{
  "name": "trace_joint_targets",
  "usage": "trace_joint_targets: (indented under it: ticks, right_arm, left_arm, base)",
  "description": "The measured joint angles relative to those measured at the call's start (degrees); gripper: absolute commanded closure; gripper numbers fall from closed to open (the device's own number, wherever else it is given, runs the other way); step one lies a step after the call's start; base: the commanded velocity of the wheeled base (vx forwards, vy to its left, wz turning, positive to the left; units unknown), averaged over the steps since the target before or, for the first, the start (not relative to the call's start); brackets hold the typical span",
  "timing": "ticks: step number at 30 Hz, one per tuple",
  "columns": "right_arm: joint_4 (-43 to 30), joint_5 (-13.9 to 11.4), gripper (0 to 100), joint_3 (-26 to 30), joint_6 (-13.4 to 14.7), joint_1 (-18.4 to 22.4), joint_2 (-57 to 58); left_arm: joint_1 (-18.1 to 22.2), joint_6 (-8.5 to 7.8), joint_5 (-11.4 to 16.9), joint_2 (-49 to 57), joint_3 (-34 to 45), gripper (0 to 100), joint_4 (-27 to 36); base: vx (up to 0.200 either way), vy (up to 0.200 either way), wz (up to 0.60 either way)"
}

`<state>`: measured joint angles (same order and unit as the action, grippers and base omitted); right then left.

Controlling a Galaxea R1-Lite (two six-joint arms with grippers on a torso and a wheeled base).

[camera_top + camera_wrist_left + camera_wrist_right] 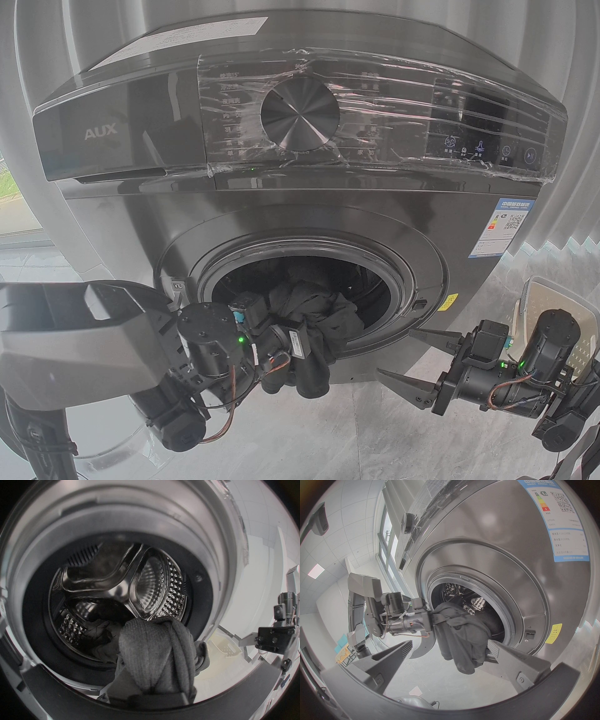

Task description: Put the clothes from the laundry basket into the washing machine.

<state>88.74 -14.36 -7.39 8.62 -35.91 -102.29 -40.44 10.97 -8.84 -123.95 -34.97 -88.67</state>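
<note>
Dark garment is clamped in the left gripper, lower centre-left of the head view, draped half out of the washing machine opening. It is judged soft, light and floppy; a bunched fold is best pinched, as loose ends will trail. Right gripper, lower right, is spread empty near the laundry basket.

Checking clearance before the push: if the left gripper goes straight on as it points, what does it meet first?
The left gripper, shut on the dark garment, looks free through the door ring; first contact is probably the drum's rib, depth unclear.
</note>
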Motion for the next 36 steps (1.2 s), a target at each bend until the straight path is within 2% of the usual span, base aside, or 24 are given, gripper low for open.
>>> trace_joint_targets:
  ticks: [6,17,30,36]
  right_arm:
    - [0.0,0.0,0,0.1,0.0,-0.2,0.0]
    - [0.0,0.0,0,0.1,-0.1,-0.4,0.0]
    - [0.0,0.0,0,0.0,-0.1,-0.5,0.0]
    - [0.0,0.0,0,0.0,-0.1,-0.5,0.0]
  left_arm:
    - [0.5,1.28,-0.8,-5.1,-7.3,100,0.1]
    - [2.4,1.54,-2.2,-13.5,-21.7,100,1.1]
    - [6.7,2.52,-2.7,-20.5,-41.2,100,9.0]
    - [7.9,2.62,-4.2,-23.0,-47.8,100,11.7]
  base:
    - [0.0,0.0,0.0]
    - [0.0,0.0,0.0]
    - [0.0,0.0,0.0]
    - [0.0,0.0,0.0]
